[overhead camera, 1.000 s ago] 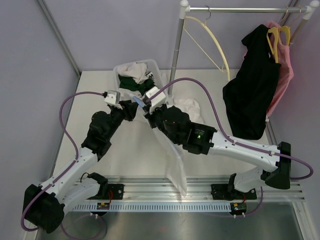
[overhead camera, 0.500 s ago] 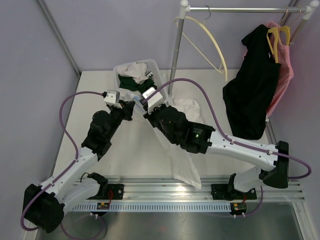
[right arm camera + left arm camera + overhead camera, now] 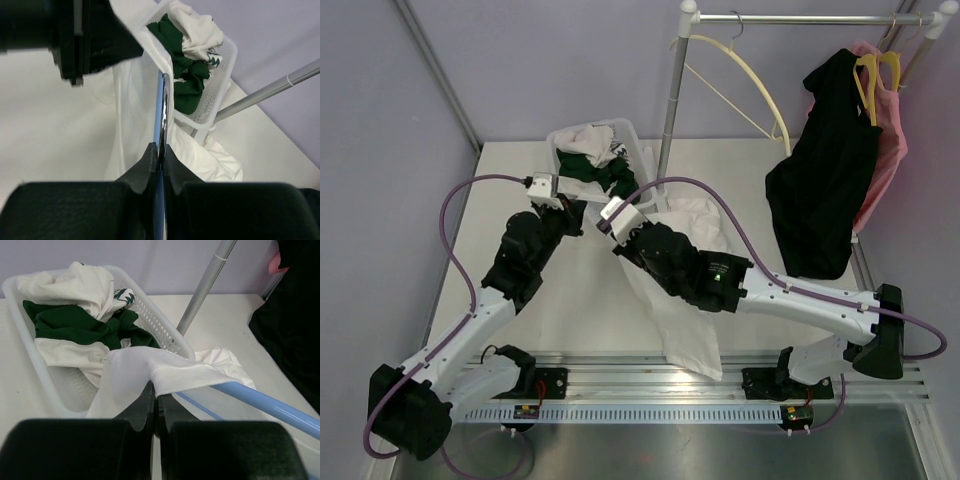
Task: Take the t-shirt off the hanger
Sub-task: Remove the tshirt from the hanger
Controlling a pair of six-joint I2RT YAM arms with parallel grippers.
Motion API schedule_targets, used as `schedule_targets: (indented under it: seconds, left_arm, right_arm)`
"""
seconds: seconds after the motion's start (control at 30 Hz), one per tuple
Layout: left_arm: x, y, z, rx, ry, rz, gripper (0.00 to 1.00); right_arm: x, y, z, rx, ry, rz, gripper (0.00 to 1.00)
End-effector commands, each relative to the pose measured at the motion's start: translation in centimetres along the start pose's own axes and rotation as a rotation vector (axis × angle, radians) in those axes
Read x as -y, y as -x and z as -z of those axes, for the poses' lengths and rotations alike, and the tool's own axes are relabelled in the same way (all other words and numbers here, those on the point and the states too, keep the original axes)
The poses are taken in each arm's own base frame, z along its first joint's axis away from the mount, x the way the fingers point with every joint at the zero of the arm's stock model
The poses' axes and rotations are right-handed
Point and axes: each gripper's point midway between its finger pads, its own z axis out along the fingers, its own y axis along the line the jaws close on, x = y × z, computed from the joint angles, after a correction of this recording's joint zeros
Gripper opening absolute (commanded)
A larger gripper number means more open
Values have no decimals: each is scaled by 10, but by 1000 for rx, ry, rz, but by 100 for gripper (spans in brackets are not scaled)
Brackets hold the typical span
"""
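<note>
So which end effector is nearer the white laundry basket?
Left. The left end effector is shut on the white t-shirt right at the near rim of the basket. The right end effector, shut on the blue hanger, sits further away, its hanger reaching toward it.

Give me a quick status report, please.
Left pincer shut on white t-shirt. Right pincer shut on blue hanger. T-shirt not yet off. Basket close behind.

The pale table (image 3: 575, 305) carries a white laundry basket (image 3: 633, 131) and part of a white t-shirt (image 3: 688, 335).
</note>
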Motion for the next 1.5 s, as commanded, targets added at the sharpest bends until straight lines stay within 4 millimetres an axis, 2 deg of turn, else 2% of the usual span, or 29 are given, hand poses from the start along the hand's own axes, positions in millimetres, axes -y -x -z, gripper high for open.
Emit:
schedule_targets:
  seconds: [0.0,0.17,0.27,0.33,0.4,0.43,0.47,0.63,0.8,0.83,0.9,0.93,1.0,1.03,1.07,1.1,1.17,1.3,1.4,1.43,1.47]
  left_arm:
    - [-10,30,-6,65,45,30,0]
    - [-22,31,-11,46,64,61,0]
    - [-26,29,-16,24,71,71,0]
    - [-35,23,-20,3,100,78,0]
    - [-41,24,-23,-1,125,83,0]
    - [-44,23,-24,-5,138,85,0]
    - [-49,24,-24,-2,149,89,0]
    - [-51,28,-22,7,150,88,0]
    - [-67,28,-23,-27,212,97,0]
    - [-72,32,-23,-27,224,102,0]
    - [-78,24,-26,-59,239,115,0]
    - [-81,27,-28,-60,251,119,0]
    - [-87,16,-32,-103,271,127,0]
    - [-89,20,-34,-100,276,130,0]
    - [-91,12,-37,-130,284,139,0]
    - [-92,11,-38,-136,284,144,0]
    - [-94,11,-41,-142,283,153,0]
    - [-94,8,-41,-152,273,167,0]
    - [-89,9,-38,-134,241,174,0]
    - [-84,17,-36,-101,217,168,0]
    - [-81,18,-35,-91,201,167,0]
  right_arm:
    - [18,12,30,82,21,51,0]
    - [11,8,58,127,154,29,0]
    - [10,14,70,164,196,10,0]
    - [1,10,72,153,254,25,0]
    - [-9,-2,69,97,292,48,0]
    - [-11,1,70,91,304,46,0]
    - [-16,-5,64,62,311,59,0]
    - [-18,-14,54,11,293,88,0]
    - [-31,-22,61,-13,375,110,0]
    - [-29,-22,61,-10,368,108,0]
    - [-26,-19,63,9,354,99,0]
    - [-22,-14,66,27,347,91,0]
    - [-16,-9,69,61,324,76,0]
    - [-9,-4,74,86,310,60,0]
    - [-6,1,76,109,298,46,0]
    - [-4,-1,78,116,295,44,0]
    - [3,9,87,166,289,19,0]
    - [13,15,94,209,263,-13,0]
    - [31,24,94,252,167,-49,0]
    - [38,28,96,272,140,-66,0]
    - [45,39,98,319,107,-95,0]
